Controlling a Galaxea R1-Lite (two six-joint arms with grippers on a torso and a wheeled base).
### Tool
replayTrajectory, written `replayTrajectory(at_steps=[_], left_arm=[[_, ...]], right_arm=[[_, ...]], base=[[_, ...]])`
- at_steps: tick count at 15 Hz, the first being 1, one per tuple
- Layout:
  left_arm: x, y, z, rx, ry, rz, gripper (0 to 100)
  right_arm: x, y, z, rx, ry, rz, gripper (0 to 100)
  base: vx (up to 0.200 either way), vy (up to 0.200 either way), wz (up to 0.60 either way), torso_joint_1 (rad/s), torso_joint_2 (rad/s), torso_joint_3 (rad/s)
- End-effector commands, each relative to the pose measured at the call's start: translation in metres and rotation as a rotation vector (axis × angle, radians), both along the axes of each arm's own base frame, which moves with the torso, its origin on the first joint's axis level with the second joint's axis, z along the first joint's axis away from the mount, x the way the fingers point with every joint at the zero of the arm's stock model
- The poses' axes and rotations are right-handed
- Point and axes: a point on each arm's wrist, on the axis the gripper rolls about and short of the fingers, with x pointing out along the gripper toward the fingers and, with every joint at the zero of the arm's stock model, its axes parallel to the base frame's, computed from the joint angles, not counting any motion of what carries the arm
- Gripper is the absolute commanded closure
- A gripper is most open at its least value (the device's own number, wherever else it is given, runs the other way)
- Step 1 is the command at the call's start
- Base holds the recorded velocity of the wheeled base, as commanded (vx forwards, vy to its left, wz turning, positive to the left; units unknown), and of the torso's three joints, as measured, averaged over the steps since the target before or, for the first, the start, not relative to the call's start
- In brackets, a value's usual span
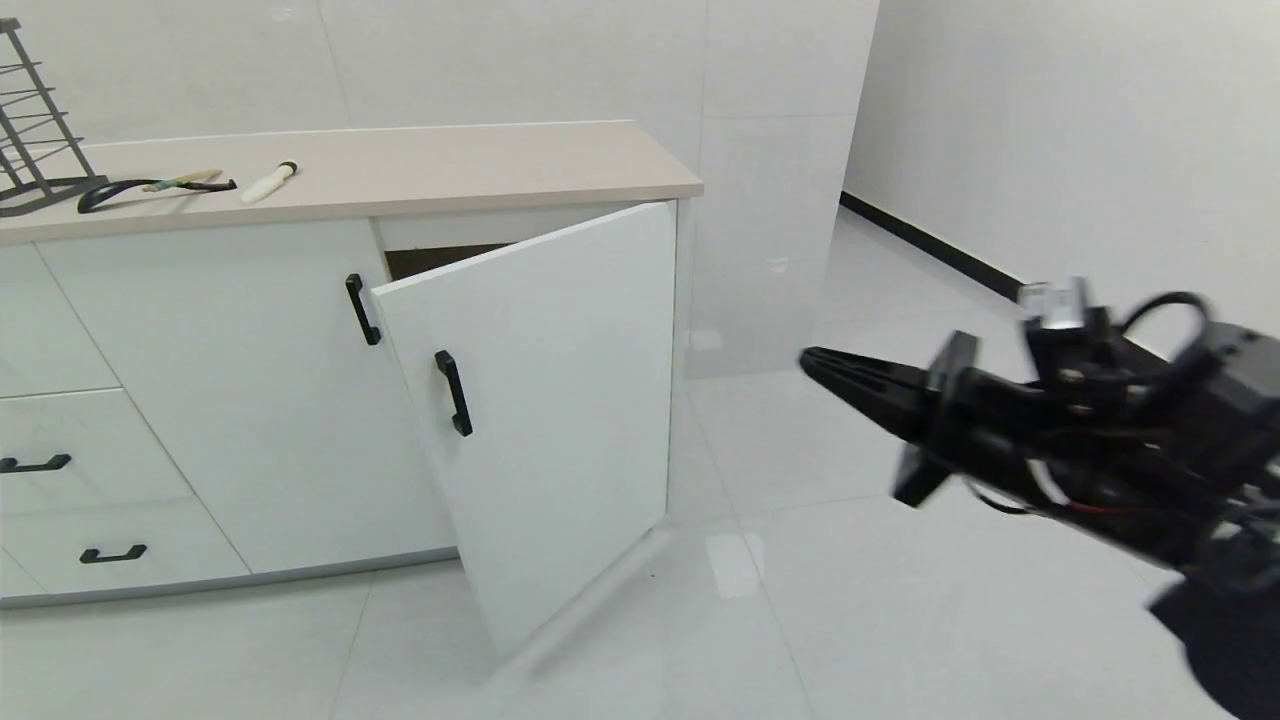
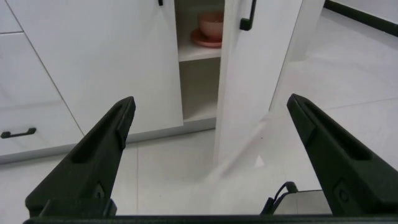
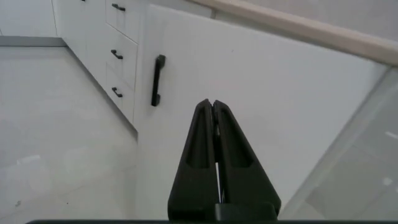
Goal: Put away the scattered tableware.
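Scattered utensils lie on the beige countertop (image 1: 450, 165): a black-handled utensil (image 1: 130, 188) crossed by a wooden-handled one (image 1: 185, 179), and a white-handled utensil (image 1: 268, 183). Below the countertop, the cabinet door (image 1: 540, 400) stands half open. My right gripper (image 1: 815, 362) (image 3: 212, 107) is shut on nothing, held in the air to the right of the door with its tips toward the door's face. My left gripper (image 2: 211, 102) is open and empty, low in front of the cabinet opening. Inside, on a shelf, a pink bowl (image 2: 211, 23) rests on a pink plate (image 2: 205, 41).
A black wire rack (image 1: 35, 130) stands at the countertop's left end. Drawers with black handles (image 1: 112, 553) sit left of the cabinet. The open door carries a black handle (image 1: 453, 392) (image 3: 157, 81). White tiled floor (image 1: 800, 600) spreads to the right, up to a wall.
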Motion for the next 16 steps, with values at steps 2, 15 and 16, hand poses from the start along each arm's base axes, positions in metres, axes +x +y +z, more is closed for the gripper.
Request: replayTrajectory(at_steps=[2,15,16], left_arm=[[0.000,0.000,0.000,0.000,0.000,0.000,0],[0.000,0.000,0.000,0.000,0.000,0.000,0],[0.000,0.000,0.000,0.000,0.000,0.003,0]], right_arm=[[-0.173,-0.110,0.022,0.077,-0.270,-0.355,100],[-0.254,-0.122,-0.084,0.107,0.242,-0.789,100],[-0.254,-0.123,-0.084,0.116,0.241,-0.848,100]], base=[[0.000,0.000,0.00,0.000,0.00,0.000],[0.000,0.015,0.00,0.000,0.00,0.001],[0.000,0.200,0.00,0.007,0.00,0.007]])
